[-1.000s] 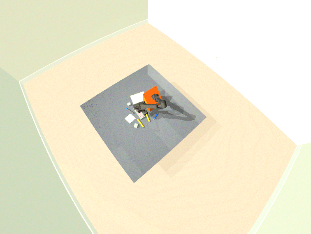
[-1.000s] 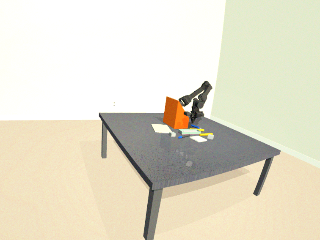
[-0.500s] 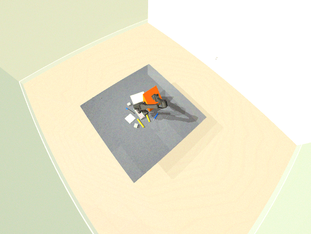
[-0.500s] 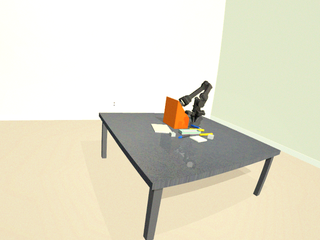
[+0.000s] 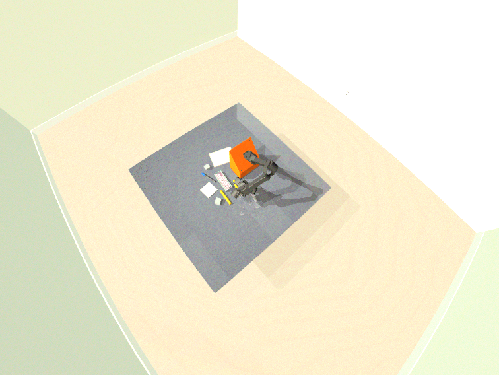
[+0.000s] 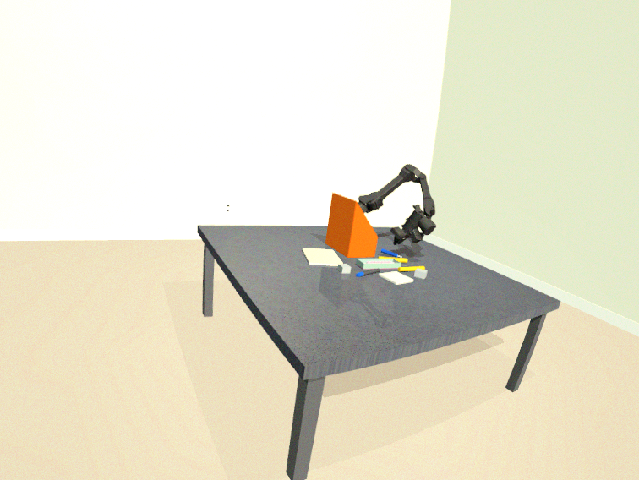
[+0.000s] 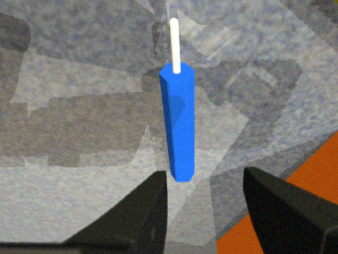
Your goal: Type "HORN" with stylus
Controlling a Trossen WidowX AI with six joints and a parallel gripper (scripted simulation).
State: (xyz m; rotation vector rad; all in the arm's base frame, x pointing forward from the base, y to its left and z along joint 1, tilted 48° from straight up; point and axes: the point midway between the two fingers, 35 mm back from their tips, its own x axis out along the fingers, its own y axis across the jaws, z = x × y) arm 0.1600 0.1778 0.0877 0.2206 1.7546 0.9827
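The stylus is a blue six-sided barrel with a thin white tip. It lies on the desk, its tip toward the top of the wrist view; the arm hides it in the top view. My gripper is partly open and empty, above the desk near the stylus. In the wrist view the barrel's blunt end shows just beyond the fingertips, nearer the left finger. The keyboard, a pale green tray with white keys on pink, lies beyond the stylus and is outside the wrist view.
An orange wedge block stands beside the keyboard, with the arm's base at it. One yellow stick lies by the keyboard, another between keyboard and stylus. A dark blue-ended pen, pale cubes and white pads lie around.
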